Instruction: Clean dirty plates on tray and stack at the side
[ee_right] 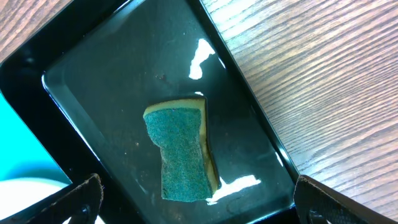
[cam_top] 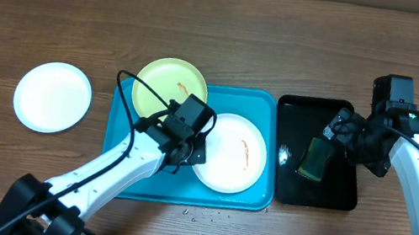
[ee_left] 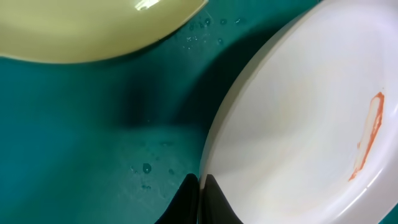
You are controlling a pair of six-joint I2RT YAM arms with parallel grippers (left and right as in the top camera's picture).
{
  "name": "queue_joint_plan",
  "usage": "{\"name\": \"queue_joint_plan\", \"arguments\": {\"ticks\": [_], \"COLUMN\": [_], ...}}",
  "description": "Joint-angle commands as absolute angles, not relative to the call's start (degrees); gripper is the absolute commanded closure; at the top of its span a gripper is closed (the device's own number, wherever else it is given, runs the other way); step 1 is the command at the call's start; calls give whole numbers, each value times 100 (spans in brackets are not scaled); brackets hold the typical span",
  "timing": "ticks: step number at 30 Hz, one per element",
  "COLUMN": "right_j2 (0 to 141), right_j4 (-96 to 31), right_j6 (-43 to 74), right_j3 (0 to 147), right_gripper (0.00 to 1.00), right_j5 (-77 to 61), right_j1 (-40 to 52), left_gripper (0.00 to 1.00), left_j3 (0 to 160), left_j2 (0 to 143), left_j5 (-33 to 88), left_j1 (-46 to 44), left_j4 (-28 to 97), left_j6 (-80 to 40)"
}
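Note:
The turquoise tray (cam_top: 266, 103) holds a pale yellow-green plate (cam_top: 169, 85) with a small orange smear at its back left and a white plate (cam_top: 231, 154) with an orange smear at its right. A second white plate (cam_top: 52, 96) lies on the table to the left. My left gripper (cam_top: 189, 155) is low over the tray at the white plate's left rim. In the left wrist view the fingers (ee_left: 199, 182) are shut on the rim of that white plate (ee_left: 298, 118), with the yellow-green plate (ee_left: 93, 25) behind. My right gripper (cam_top: 345, 130) is open and empty above the black tray.
A glossy black tray (cam_top: 325, 192) stands right of the turquoise tray and holds a green-and-yellow sponge (cam_top: 315, 159). In the right wrist view the sponge (ee_right: 183, 152) lies between my spread fingers (ee_right: 199, 194). Small crumbs lie on the table before the turquoise tray.

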State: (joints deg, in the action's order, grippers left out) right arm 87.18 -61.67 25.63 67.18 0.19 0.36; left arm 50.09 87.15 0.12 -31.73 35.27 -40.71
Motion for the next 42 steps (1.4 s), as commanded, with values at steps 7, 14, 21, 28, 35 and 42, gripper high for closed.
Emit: {"name": "queue_joint_plan", "arguments": {"ticks": [7,14,21,28,35,42], "right_j2": [8689,8689,8689,8689,8689,8689], "right_j4": [-6154,-6154,-6154,-6154,-6154,-6154], "right_j6": [2547,2547,2545,2545,2547,2547], "right_j3": [6794,6794,6794,6794,6794,6794], "right_gripper": [0,0,0,0,0,0], "right_j5": [-10,-10,-12,-10,-10,-10], "right_j1": [14,14,14,14,14,14], "left_gripper": [92,58,95,69,69,76], "left_j3": [5127,5127,5107,4888,4862,4862], "left_j2": [9155,9216,9216,9227,9253,9638], "left_j5": [-150,-145,-150,-204,-336,-333], "left_j1": [-3142,-3144,-3153,-3153,-3153,-3153], "left_j4": [3146,3188,3277,2969,2757,2563], "left_j6": [-4241,-4241,-4246,-4412,-3968,-3618]}}
